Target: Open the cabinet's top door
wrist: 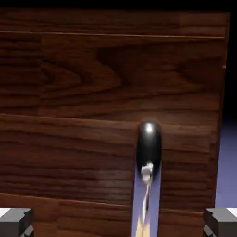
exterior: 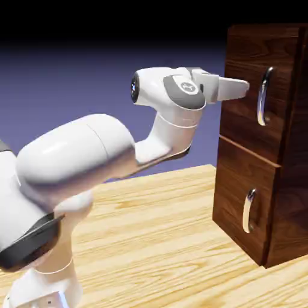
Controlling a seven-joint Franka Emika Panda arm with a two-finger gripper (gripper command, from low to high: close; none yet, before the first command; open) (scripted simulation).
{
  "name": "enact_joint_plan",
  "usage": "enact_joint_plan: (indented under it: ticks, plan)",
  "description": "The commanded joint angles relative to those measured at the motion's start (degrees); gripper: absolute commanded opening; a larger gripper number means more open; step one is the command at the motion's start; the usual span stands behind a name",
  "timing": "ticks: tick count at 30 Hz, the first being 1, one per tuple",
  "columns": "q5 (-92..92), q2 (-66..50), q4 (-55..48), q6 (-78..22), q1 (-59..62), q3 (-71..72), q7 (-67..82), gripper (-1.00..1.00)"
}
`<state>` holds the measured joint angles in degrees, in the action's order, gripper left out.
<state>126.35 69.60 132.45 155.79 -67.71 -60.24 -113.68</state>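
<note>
On the exterior view's right, the closed top door [exterior: 249,78] with its silver handle [wrist: 148,150] stands near the gripper [wrist: 118,223], whose empty fingers are wide apart; no writing is readable.

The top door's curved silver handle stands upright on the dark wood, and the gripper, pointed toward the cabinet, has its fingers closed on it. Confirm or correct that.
The fingers are not closed on it: the hand view shows the gripper open, its fingertips wide apart with the handle beyond them, ungripped. The rest holds.
</note>
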Motion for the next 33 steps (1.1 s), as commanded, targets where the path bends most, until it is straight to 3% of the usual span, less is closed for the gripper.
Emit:
enact_joint_plan:
  ticks: [1, 6, 11, 12, 24, 33]
  plan:
    - [2.5, 0.73, -0.56, -0.36, -1.32, -1.19, -1.41, 0.0]
    - [10.83, 3.17, -2.45, -1.56, -5.74, -5.16, -6.1, 0.0]
    - [13.0, 2.02, -10.65, -1.99, -14.82, -9.09, -5.73, 0.0]
    - [13.0, 2.02, -10.65, -1.99, -14.82, -9.09, -5.73, -1.0]
    - [12.53, -0.85, 8.07, -29.4, -3.65, 3.91, -17.84, -1.0]
    - [3.2, -6.46, 16.26, -51.83, -1.4, 15.76, -24.6, -1.0]
